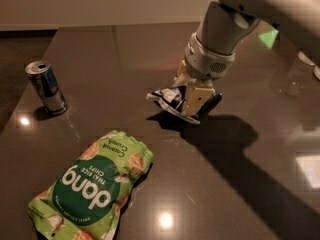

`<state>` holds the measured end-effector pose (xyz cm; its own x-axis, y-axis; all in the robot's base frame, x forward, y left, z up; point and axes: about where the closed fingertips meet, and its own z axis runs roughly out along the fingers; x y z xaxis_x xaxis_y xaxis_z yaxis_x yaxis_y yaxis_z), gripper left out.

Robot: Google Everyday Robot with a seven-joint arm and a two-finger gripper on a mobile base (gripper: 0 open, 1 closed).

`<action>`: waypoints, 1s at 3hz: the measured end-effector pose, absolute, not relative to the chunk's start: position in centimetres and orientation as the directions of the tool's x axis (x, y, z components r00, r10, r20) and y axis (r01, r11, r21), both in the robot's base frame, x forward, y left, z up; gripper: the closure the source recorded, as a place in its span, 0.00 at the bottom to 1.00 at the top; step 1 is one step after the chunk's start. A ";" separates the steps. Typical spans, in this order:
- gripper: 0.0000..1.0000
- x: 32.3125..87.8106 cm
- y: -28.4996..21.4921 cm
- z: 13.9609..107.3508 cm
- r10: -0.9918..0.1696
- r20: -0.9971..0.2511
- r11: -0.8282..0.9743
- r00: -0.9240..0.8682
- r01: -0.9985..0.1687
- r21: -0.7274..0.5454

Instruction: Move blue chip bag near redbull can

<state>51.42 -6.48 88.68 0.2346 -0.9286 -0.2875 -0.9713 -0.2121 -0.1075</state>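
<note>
The blue chip bag (166, 98) is dark navy with white patches and sits crumpled at the middle of the dark table (125, 49). My gripper (189, 89) comes down on it from the upper right. Its cream fingers (195, 98) are closed on the bag's right part, which hides that part. The bag's left end sticks out and looks slightly raised over its shadow. The redbull can (46, 87) stands upright at the far left of the table, well apart from the bag.
A large green "dang" bag (94, 188) lies flat at the front left, between the can and the chip bag but nearer the camera. The table's left edge (20, 96) runs just beside the can. Pale objects (306, 59) sit at the far right.
</note>
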 end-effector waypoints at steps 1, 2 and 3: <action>0.92 51.9 -5.0 90.2 -0.922 -0.283 -0.227 0.263 -0.962 -0.152; 1.00 52.5 -2.2 91.9 -0.905 -0.288 -0.260 0.312 -0.944 -0.204; 1.00 52.5 1.3 93.4 -0.883 -0.289 -0.300 0.371 -0.918 -0.260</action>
